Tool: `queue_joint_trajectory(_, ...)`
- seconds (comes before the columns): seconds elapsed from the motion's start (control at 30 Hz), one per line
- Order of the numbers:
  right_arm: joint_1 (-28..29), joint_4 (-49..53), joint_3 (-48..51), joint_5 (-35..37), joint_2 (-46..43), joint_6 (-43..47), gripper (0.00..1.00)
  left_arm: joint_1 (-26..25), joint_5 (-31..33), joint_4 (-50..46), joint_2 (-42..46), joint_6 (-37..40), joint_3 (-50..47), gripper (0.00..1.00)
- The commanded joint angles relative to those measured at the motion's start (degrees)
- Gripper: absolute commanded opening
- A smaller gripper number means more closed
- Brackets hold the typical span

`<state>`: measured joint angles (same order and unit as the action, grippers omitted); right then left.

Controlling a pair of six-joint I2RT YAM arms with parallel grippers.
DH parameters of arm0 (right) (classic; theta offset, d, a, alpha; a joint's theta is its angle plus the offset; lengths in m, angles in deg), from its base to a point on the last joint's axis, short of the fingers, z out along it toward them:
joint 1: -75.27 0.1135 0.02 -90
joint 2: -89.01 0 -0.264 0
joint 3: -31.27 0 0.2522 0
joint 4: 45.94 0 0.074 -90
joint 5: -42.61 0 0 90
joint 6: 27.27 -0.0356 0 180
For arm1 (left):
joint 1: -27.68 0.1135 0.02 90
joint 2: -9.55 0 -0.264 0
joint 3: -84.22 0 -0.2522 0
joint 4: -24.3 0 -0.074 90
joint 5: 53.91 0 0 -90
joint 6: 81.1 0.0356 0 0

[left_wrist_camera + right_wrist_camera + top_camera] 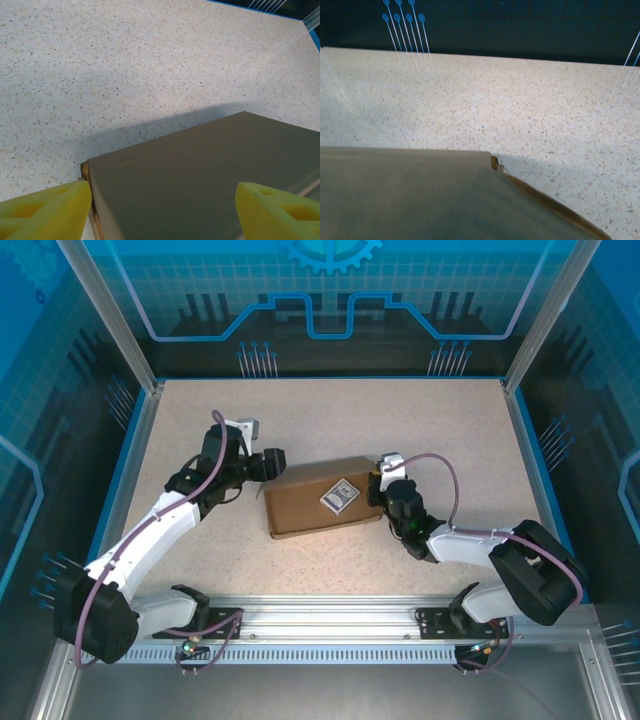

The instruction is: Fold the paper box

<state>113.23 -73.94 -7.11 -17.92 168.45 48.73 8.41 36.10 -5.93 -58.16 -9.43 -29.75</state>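
Along the bottom of the top view, a metal rail carries both arm bases. From its left end the left arm reaches up and to the right. From its right end the right arm bends back toward the middle of the frame.

The paper box lies flat on the speckled bench at frame centre. It is open, its lid standing up along the far side, and turned slightly, with its right end higher in the picture. A small white-edged card lies inside it, right of the middle.

The right fingers are at the box's right end. I cannot tell whether they are apart or together. In the right wrist view the box's brown lid takes up the lower frame, with bare bench beyond it.

The left fingers are yellow and stand wide apart at the box's upper left corner. One is just outside the box's corner edge and the other is over its lid, and they clamp nothing.

Past the bench, at the top of the frame, is a blue-patterned wall.
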Motion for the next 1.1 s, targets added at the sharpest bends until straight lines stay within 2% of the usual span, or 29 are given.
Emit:
queue_joint_trajectory(0.0,1.02,3.93,1.05,-0.58,-0.84,-0.88,0.14,0.37,-1.88,-0.76,1.28,-1.67,-1.54,0.77)
queue_joint_trajectory(0.5,1.86,7.23,1.93,1.35,-4.56,-0.86,0.22,0.28,-3.48,-0.07,2.01,-1.42,-4.85,0.76)
queue_joint_trajectory(0.73,1.95,13.06,2.74,3.74,-13.15,0.06,0.3,-1.23,-3.4,0.88,2.48,-0.54,-6.2,0.76)
queue_joint_trajectory(1.07,1.68,23.46,0.77,5.91,-29.65,5.95,0.38,-5.79,2.61,0.64,2.88,1.51,-8.42,0.76)
